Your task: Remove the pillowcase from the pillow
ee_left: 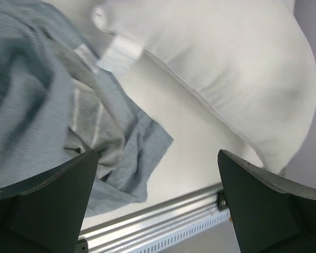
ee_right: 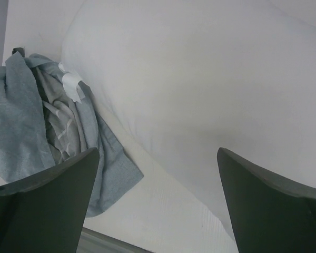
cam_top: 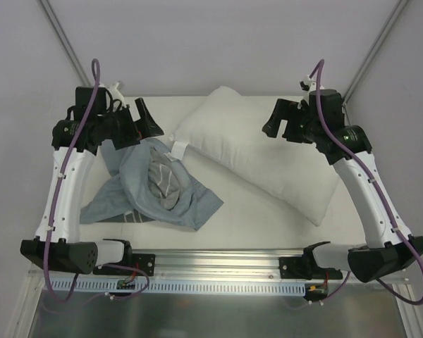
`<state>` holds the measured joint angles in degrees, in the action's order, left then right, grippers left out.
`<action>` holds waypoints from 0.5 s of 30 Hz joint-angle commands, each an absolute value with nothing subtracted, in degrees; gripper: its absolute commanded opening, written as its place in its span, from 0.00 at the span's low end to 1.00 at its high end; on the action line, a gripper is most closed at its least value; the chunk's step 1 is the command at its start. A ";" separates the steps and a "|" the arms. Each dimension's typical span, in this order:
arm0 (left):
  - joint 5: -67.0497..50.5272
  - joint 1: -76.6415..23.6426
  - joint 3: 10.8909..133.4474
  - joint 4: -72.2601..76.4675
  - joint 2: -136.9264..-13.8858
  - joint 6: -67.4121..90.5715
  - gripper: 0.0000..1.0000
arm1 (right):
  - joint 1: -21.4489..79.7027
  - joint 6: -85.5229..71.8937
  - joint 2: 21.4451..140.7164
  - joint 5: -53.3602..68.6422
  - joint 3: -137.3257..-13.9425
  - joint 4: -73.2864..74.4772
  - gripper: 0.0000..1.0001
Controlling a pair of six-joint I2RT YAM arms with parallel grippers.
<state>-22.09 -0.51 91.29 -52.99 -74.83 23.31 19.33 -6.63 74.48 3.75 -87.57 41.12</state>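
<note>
Left gripper (cam_top: pixel 146 120) raised, jaws apart, above pillowcase (cam_top: pixel 130 179)

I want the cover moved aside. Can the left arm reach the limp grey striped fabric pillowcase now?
Probably yes: the left gripper hangs open high above the pillowcase, and nothing lies between them.

The left arm (cam_top: pixel 62 176) and right arm (cam_top: pixel 371 193) wear white link shells between black joint housings and rounded black base motors. A purple cable (cam_top: pixel 94 79) trails along each. Their fingers (ee_left: pixel 42 205) are dark grey wedges.
</note>
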 commanded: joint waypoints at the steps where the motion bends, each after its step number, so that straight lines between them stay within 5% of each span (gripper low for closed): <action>1: -25.48 -8.76 90.35 -52.38 -69.71 22.23 0.99 | 19.34 -6.16 70.94 1.86 -89.65 45.33 0.97; 8: -26.64 -22.22 89.66 -49.22 -63.38 24.25 0.99 | 19.25 -4.39 65.58 -9.55 -86.14 51.32 0.96; 15: -29.25 -27.41 73.77 -38.34 -57.05 30.05 0.99 | 19.16 -5.45 63.02 -15.47 -83.32 55.19 0.96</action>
<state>-26.00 -25.30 79.48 -44.99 -57.87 26.55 19.31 -5.50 64.45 -10.90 -84.16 51.83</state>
